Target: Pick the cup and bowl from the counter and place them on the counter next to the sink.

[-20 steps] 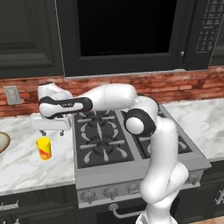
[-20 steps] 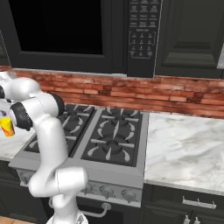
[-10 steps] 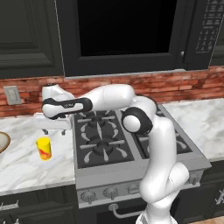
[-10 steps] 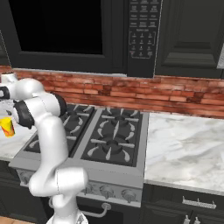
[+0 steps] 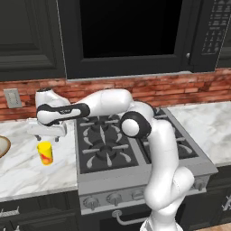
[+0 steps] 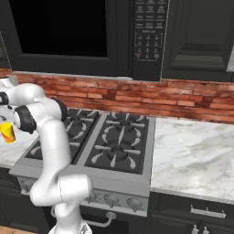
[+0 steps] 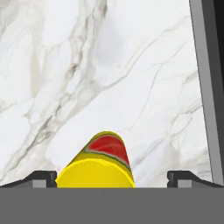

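The yellow cup point(image 5: 44, 153) with a red mark stands upright on the white marble counter point(image 5: 27, 171), left of the stove. My gripper point(image 5: 47, 136) hangs open just above it, pointing down. In the hand view the cup point(image 7: 97, 169) sits low between the two dark fingertips point(image 7: 43, 178), with a gap only on the right and no contact. From the right base view the cup point(image 6: 7, 132) shows at the far left edge. Only a sliver of the tan bowl point(image 5: 2, 146) shows, at the left border of the left base view.
The black gas stove point(image 5: 113, 144) lies right beside the cup, and its grey edge point(image 7: 205, 87) runs down the right of the hand view. A brick backsplash point(image 5: 171, 90) with a wall outlet point(image 5: 12, 97) stands behind. More marble counter point(image 6: 192, 151) extends right of the stove.
The hand has shifted slightly left and settled over the cup. The cup has not moved.
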You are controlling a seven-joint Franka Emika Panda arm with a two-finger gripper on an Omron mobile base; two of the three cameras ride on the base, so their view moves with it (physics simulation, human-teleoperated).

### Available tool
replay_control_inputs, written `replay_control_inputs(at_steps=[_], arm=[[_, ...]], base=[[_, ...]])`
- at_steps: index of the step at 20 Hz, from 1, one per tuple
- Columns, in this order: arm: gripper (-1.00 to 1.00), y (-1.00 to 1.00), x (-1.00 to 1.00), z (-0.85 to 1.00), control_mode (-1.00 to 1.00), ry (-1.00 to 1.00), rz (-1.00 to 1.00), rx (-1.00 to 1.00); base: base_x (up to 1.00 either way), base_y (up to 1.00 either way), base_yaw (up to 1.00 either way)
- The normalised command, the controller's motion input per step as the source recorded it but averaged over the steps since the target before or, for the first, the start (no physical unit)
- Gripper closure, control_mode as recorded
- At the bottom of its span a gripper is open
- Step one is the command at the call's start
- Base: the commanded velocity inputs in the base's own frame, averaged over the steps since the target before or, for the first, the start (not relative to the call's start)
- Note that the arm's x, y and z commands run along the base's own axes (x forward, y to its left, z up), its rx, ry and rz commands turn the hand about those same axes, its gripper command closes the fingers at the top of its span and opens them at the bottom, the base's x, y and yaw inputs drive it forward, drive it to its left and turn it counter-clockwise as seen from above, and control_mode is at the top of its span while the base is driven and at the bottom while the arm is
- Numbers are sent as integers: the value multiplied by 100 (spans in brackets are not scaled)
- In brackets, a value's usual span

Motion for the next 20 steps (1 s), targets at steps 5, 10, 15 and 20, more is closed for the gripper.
replay_control_inputs(at_steps=[5, 10, 15, 20], arm=[[-100, 0, 0, 0, -100, 0, 0, 0], [-100, 0, -1, 0, -100, 0, 0, 0], [-100, 0, -28, 0, -100, 0, 0, 0], [-100, -6, -47, -13, -100, 0, 0, 0]], base=[[0, 0, 0], [0, 0, 0], [0, 0, 0], [0, 0, 0]])
